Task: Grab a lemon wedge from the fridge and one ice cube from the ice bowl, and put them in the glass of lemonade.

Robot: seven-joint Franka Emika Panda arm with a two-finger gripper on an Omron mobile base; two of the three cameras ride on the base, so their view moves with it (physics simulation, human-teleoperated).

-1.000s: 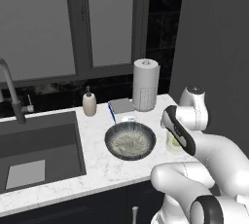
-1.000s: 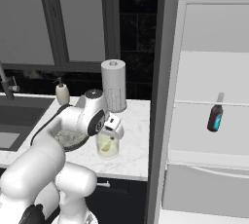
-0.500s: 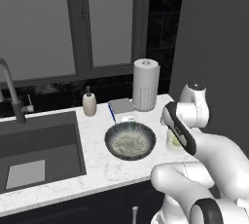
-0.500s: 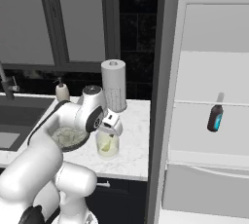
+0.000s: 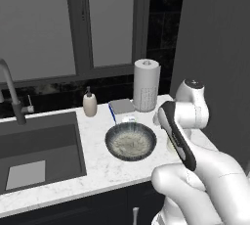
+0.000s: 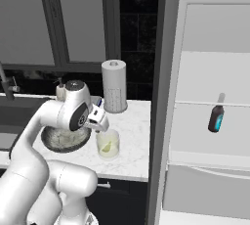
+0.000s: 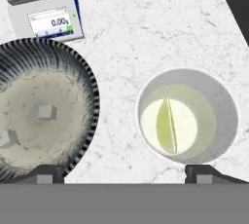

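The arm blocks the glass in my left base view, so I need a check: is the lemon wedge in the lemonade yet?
Observer: Yes. In the hand view the lemon wedge stands in the glass of lemonade.
Operator: Is there ice in the bowl?
Observer: Two ice cubes lie in the ice bowl; none is in the glass.
Operator: Is the gripper holding anything?
Observer: No. The gripper is open and empty, over the counter between bowl and glass.
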